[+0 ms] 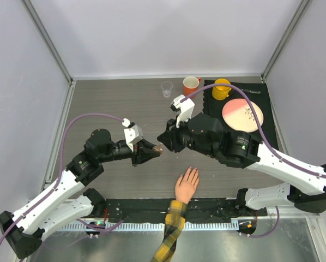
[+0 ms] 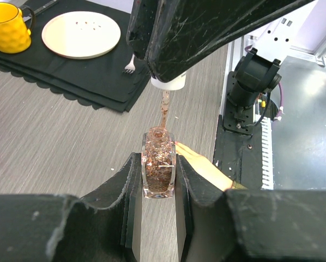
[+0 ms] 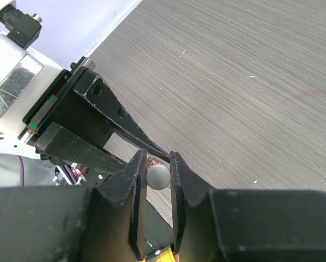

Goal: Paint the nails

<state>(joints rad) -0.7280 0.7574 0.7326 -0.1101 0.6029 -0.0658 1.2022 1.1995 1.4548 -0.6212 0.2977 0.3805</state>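
Several tiny nails [image 1: 192, 171], peach like the fake hand [image 1: 186, 186]

On the hand [image 1: 186, 184], the nails [image 1: 193, 171] are too small to make out from above, and the sleeve [image 1: 171, 232] runs off the bottom edge. In the right wrist view the cap [image 3: 158, 176] hides nearly all of the bottle [image 3: 152, 161].
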